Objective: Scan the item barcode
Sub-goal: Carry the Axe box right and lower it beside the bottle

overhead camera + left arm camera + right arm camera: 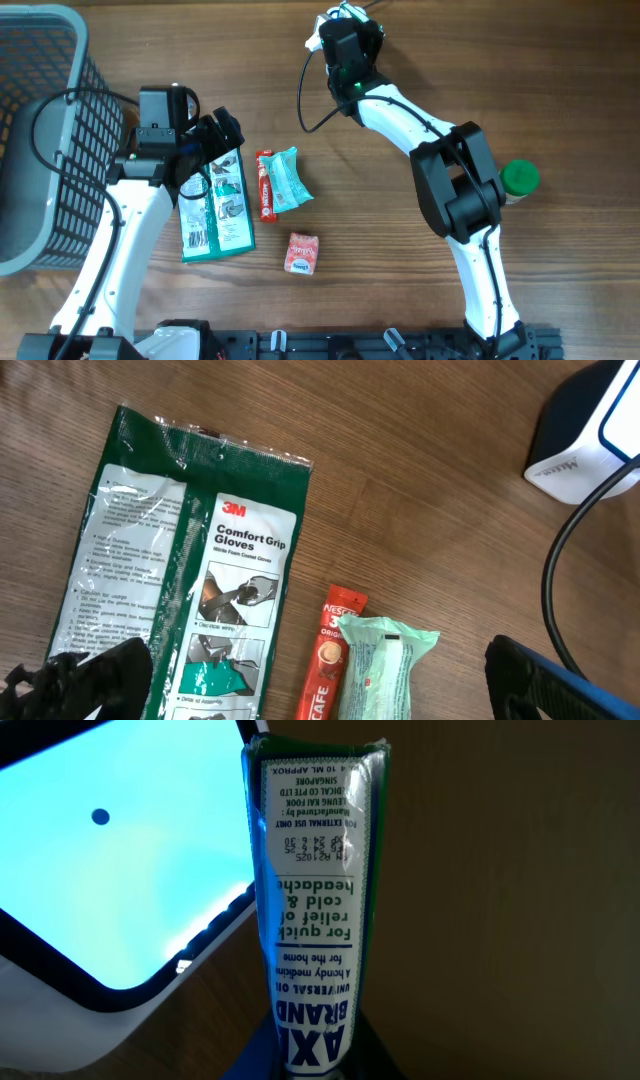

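The right gripper (314, 1060) pinched a green medicine box (315, 890) by its lower end, upright just beside the scanner (100, 850) and its lit blue window, while the left gripper (322, 682) hung spread wide above the gloves pack (190, 580).

Overhead's evenly lit and sharp; right wrist view is dim, scanner window (110, 850) blazing cyan upper left, bottom edge blurred.
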### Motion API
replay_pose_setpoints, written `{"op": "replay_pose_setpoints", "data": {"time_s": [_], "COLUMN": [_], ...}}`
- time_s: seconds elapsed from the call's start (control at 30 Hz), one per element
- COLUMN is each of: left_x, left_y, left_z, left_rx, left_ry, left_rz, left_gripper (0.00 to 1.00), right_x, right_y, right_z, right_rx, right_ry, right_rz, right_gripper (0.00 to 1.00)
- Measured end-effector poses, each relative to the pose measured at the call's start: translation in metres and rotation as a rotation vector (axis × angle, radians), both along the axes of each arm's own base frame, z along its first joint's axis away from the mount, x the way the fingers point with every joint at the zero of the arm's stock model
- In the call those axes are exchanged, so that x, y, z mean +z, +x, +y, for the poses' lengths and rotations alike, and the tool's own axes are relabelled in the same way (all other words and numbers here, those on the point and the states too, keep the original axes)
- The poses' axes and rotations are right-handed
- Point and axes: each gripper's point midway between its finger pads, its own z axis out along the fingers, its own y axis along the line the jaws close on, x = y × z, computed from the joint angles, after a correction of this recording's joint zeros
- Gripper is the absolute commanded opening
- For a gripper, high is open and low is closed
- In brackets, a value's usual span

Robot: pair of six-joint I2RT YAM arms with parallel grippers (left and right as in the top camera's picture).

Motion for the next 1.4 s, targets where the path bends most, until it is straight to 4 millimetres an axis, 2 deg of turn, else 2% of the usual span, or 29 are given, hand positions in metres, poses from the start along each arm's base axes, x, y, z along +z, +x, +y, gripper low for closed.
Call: {"op": "replay_pose_setpoints", "data": {"time_s": [0.17,0.3,0.37,0.5,0.57,0.63,0.7,0.77,0.83,0.93,1.07,1.17,1.27,1.4], "left_x": [0.0,0.0,0.0,0.0,0.0,0.0,0.0,0.0,0.0,0.0,0.0,0.0,0.0,0.0], "left_y": [0.0,0.0,0.0,0.0,0.0,0.0,0.0,0.0,0.0,0.0,0.0,0.0,0.0,0.0], "left_z": [0.0,0.0,0.0,0.0,0.0,0.0,0.0,0.0,0.0,0.0,0.0,0.0,0.0,0.0], "left_rx": [0.0,0.0,0.0,0.0,0.0,0.0,0.0,0.0,0.0,0.0,0.0,0.0,0.0,0.0], "left_ry": [0.0,0.0,0.0,0.0,0.0,0.0,0.0,0.0,0.0,0.0,0.0,0.0,0.0,0.0], "left_rz": [0.0,0.0,0.0,0.001,0.0,0.0,0.0,0.0,0.0,0.0,0.0,0.0,0.0,0.0], "left_gripper": [1.0,1.0,1.0,1.0,1.0,1.0,1.0,1.0,1.0,1.0,1.0,1.0,1.0,1.0], "right_x": [0.002,-0.001,0.0,0.042,0.076,0.102,0.118,0.124,0.11,0.088,0.052,0.012,-0.019,-0.059], "right_y": [-0.005,-0.02,-0.034,-0.069,-0.099,-0.127,-0.155,-0.186,-0.222,-0.24,-0.252,-0.261,-0.259,-0.276], "right_z": [-0.005,-0.005,-0.006,-0.009,-0.016,-0.027,-0.039,-0.057,-0.082,-0.102,-0.119,-0.131,-0.135,-0.141], "right_rx": [-0.049,-0.071,-0.071,-0.085,-0.111,-0.152,-0.214,-0.313,-0.497,-0.671,-0.816,-0.914,-0.939,-0.986], "right_ry": [-0.026,-0.022,0.007,0.213,0.384,0.533,0.669,0.779,0.86,0.914,0.948,0.965,1.003,0.999], "right_rz": [-0.009,0.053,0.123,0.185,0.227,0.268,0.316,0.387,0.5,0.564,0.605,0.63,0.603,0.618], "right_gripper": [0.04,0.04,0.04,0.04,0.04,0.05,0.08,0.08,0.06,0.05,0.05,0.05,0.05,0.05]}}
